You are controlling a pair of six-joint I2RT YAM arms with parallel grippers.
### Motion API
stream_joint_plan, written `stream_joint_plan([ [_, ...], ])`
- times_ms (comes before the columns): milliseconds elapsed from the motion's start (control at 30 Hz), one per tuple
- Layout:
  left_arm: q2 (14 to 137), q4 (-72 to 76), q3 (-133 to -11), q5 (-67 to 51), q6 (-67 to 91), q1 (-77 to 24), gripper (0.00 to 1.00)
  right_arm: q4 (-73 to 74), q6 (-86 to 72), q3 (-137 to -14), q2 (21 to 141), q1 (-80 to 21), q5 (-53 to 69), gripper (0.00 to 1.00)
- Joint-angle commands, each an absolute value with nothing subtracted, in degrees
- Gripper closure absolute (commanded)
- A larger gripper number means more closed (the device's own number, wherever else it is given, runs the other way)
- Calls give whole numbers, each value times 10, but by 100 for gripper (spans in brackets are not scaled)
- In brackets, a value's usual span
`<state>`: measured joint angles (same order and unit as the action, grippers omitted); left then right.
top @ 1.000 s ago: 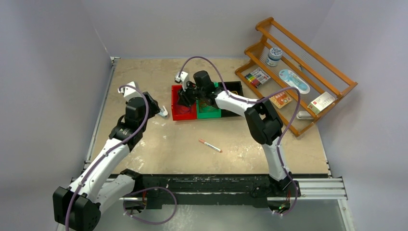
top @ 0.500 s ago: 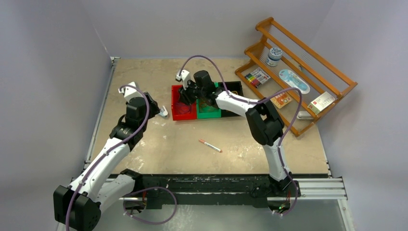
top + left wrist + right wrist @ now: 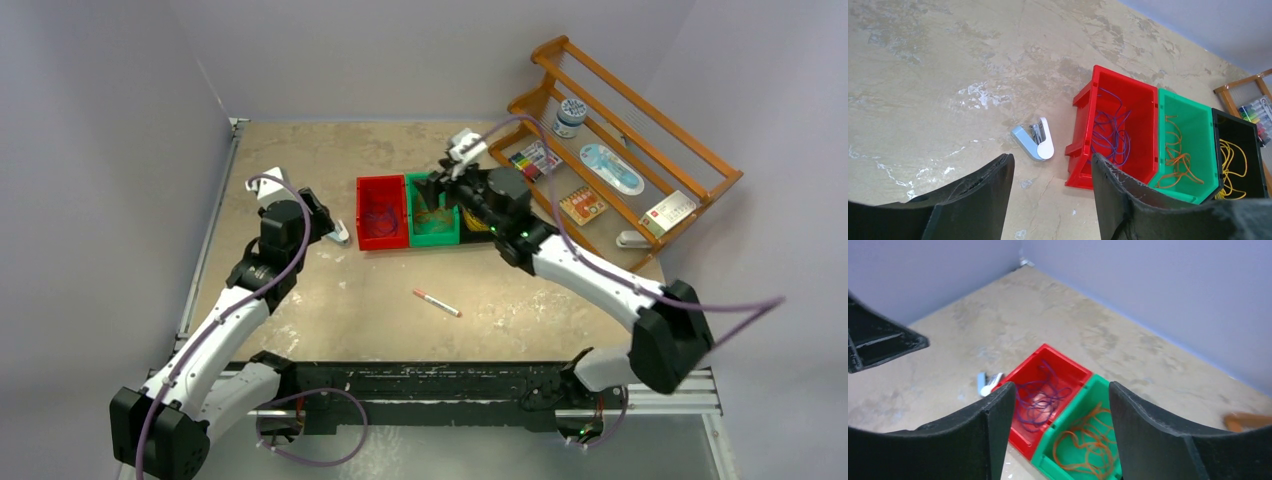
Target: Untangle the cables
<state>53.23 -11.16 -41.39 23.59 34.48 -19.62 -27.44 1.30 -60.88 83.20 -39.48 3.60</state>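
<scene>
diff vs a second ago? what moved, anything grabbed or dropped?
The right end effector left the red bin and swung right, toward the green bin. It is open and empty, and the purple cables lie in the red bin. The left end effector, stapler, pen and bins stayed put.

The 3 bins, red (image 3: 1079, 130), green (image 3: 1193, 107) and black (image 3: 1235, 127), stand wall to wall in 1 row. This leaves no way between them and access only from above, where the right gripper (image 3: 1060, 395) hangs, jaws apart, over the green and black ones. A stapler (image 3: 1035, 142) lies just beside the red bin's left wall, with the left gripper (image 3: 1052, 165), jaws apart, near it. The wooden rack (image 3: 650, 107) closes the right side near the black bin; the tabletop (image 3: 350, 300) in front carries only 1 pen (image 3: 437, 303).
</scene>
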Motion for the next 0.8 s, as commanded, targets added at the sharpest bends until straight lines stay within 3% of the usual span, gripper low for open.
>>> stream_joint_plan([
  [0,520,-80,-438,246,332,-193,41,-312,-42,-521,734,-363,-97,27],
  [267,483,-72,-407,276,340,-193,35,-213,-98,-396,509,-316,-250,18],
  [433,442,-54,-360,301,360,-193,35,-176,-103,-337,397,-317,-304,5],
  [500,429,-49,-343,311,370,-193,35,-168,-110,-320,366,-317,-314,1],
  [767,330,-19,-244,342,401,-193,35,-145,-145,-292,346,-317,-359,1],
])
